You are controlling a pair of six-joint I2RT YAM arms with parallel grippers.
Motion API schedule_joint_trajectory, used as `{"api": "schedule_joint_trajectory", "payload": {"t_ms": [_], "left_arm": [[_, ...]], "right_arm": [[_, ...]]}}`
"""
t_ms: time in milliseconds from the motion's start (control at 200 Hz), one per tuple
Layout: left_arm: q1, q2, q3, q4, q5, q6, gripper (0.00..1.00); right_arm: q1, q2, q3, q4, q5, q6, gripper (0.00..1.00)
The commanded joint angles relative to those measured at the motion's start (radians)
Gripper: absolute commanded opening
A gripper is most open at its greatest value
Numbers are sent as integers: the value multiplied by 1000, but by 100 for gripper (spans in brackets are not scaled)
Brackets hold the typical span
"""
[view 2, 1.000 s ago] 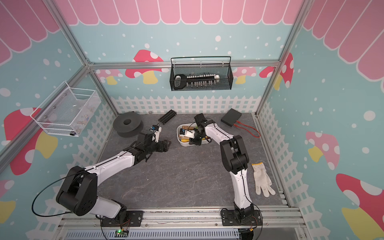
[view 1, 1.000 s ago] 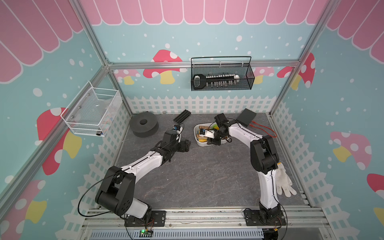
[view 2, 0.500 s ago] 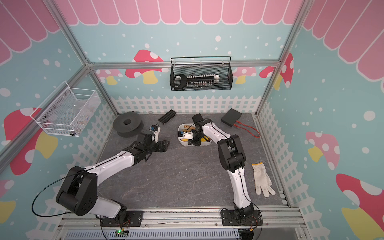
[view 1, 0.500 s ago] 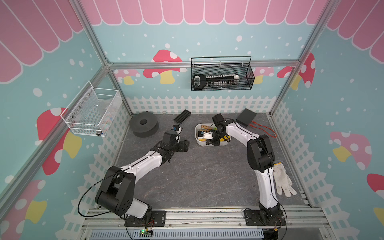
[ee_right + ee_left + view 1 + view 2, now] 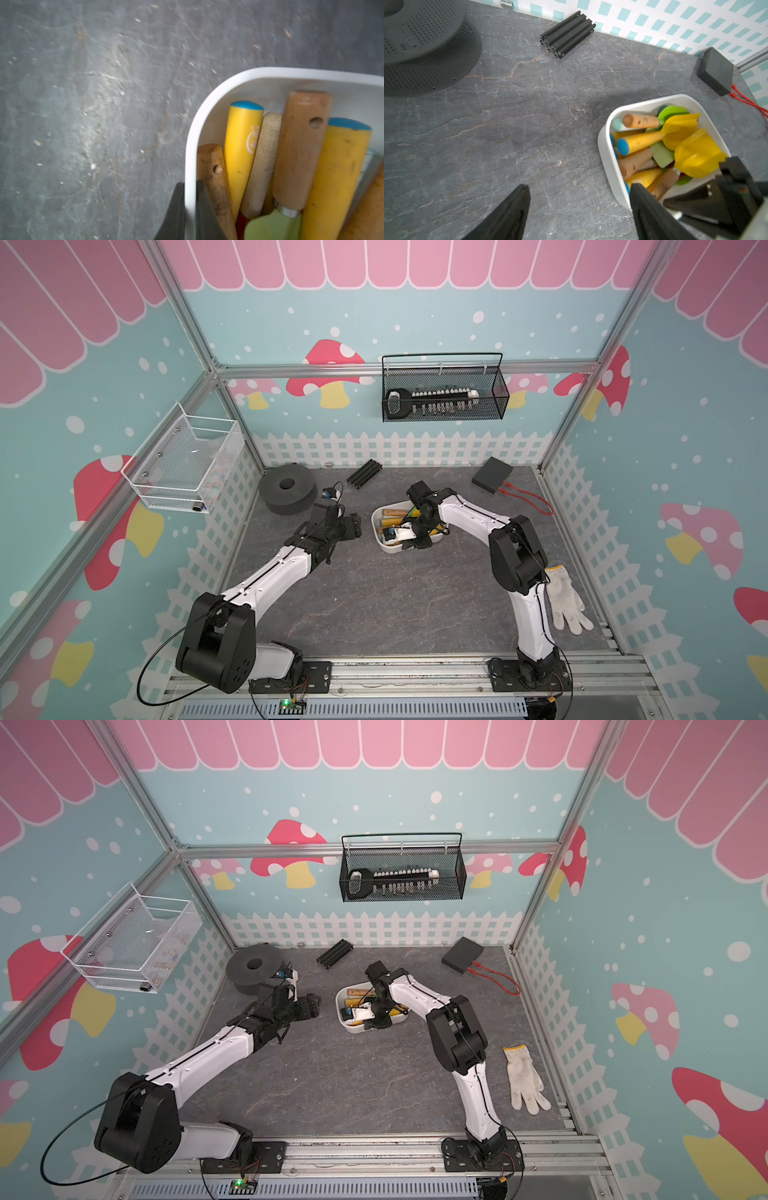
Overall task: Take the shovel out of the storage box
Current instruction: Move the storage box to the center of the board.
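Two claws w/ matte black fingers hang over a grey, veined stone-look worktop (image 5: 374, 605). The left claw (image 5: 578, 187) is spread wide and holds nothing, above bare worktop just beside the shallow white smooth-plastic storage box (image 5: 606, 166), which has rounded corners. Packed inside, approx. parallel, are a yellow plastic shovel (image 5: 679, 129) w/ scooped blade and blue-capped handle, a second yellow shovel (image 5: 695, 158), round wooden handles (image 5: 640, 121) and green pieces (image 5: 662, 154). The right claw (image 5: 190, 187) is pinched narrow on the box's wall, one finger inside and one outside, next to a drilled wooden handle (image 5: 212, 172).
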State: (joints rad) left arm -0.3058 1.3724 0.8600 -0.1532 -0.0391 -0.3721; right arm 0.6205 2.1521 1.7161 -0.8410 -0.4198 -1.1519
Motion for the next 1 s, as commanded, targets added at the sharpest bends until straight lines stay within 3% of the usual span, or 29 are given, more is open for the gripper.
{"api": "schedule_joint_trajectory", "payload": {"t_ms": [0, 230, 330, 530, 575, 600, 775, 996], "left_arm": [[17, -12, -15, -49, -18, -15, 80], [37, -6, -4, -63, 14, 0, 81], [38, -6, -5, -63, 14, 9, 81], [39, 4, -9, -63, 44, 47, 80], [39, 0, -15, -63, 40, 55, 80], [39, -5, -19, -62, 39, 59, 80], [39, -37, -77, -25, 44, 97, 75], [40, -5, -90, 10, 59, 127, 65]], "right_arm": [[101, -42, -39, -82, -8, -128, 0], [261, -50, -46, -90, 93, -157, 1], [282, -60, -51, -85, 98, -154, 21], [292, -84, -96, -31, 115, -140, 50], [292, -103, -113, -10, 98, -130, 74], [292, -115, -122, 4, 84, -123, 80], [282, -214, -189, 61, -51, -32, 73], [268, -280, -199, 100, -121, 253, 62]]}}
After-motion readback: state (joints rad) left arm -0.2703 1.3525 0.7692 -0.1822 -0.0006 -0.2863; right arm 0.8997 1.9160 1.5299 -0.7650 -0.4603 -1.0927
